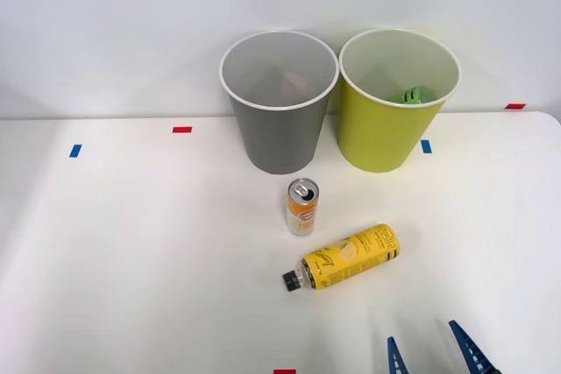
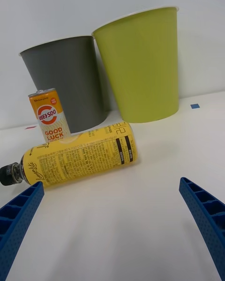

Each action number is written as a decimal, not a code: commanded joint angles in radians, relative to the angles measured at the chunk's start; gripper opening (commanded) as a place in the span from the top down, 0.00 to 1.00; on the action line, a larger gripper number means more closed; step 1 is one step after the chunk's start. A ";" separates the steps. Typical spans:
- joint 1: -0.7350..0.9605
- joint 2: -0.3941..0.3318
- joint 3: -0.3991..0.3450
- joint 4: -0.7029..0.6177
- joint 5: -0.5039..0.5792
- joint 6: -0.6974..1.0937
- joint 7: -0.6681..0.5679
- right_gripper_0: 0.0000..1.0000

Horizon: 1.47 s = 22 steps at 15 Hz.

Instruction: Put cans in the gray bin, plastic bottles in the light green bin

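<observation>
Your right gripper [image 1: 436, 349], fingers apart and empty at the table's near edge, faces the lying yellow bottle [image 1: 344, 257], its long axis crosswise, black cap leftward

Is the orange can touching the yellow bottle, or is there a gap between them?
Apart. In the front view, a strip of bare white table shows between the upright can and the lying bottle. In the wrist view they overlap, so it settles nothing.
</observation>
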 commanded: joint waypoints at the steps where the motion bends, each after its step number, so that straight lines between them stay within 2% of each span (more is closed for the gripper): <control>1: 0.000 0.000 0.000 0.000 0.000 0.000 0.000 0.00; 22: 0.000 0.000 0.000 0.000 0.000 0.000 0.000 0.00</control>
